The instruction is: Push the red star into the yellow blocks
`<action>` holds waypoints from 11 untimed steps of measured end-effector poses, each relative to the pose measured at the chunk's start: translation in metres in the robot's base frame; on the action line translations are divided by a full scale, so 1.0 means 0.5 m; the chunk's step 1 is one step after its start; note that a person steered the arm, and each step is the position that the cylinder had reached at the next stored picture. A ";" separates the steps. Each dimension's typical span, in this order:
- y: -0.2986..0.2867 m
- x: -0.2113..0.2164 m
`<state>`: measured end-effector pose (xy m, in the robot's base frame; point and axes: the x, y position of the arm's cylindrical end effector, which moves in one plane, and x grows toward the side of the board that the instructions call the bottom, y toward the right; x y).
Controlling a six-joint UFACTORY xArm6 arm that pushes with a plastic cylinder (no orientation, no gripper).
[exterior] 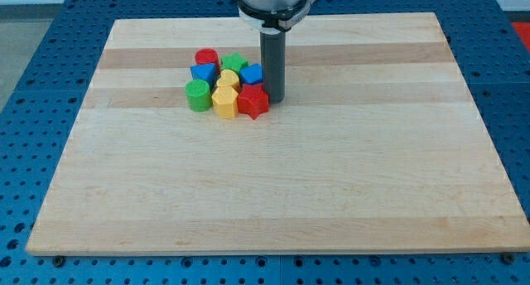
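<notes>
The red star [253,102] lies near the middle of the board's upper half, touching a yellow block [224,101] on its left. A second yellow block [228,78] sits just above that one. My tip [273,99] stands right against the red star's right side. The rod rises straight up from there to the arm at the view's top.
More blocks cluster tightly with these: a red cylinder [206,58], a green star [234,64], a blue block [203,72], another blue block [252,74] and a green cylinder [197,94]. The wooden board [273,185] lies on a blue perforated table.
</notes>
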<state>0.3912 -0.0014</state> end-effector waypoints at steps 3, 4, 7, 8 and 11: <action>0.220 0.078; 0.184 0.102; 0.043 0.090; 0.008 0.087; -0.029 0.045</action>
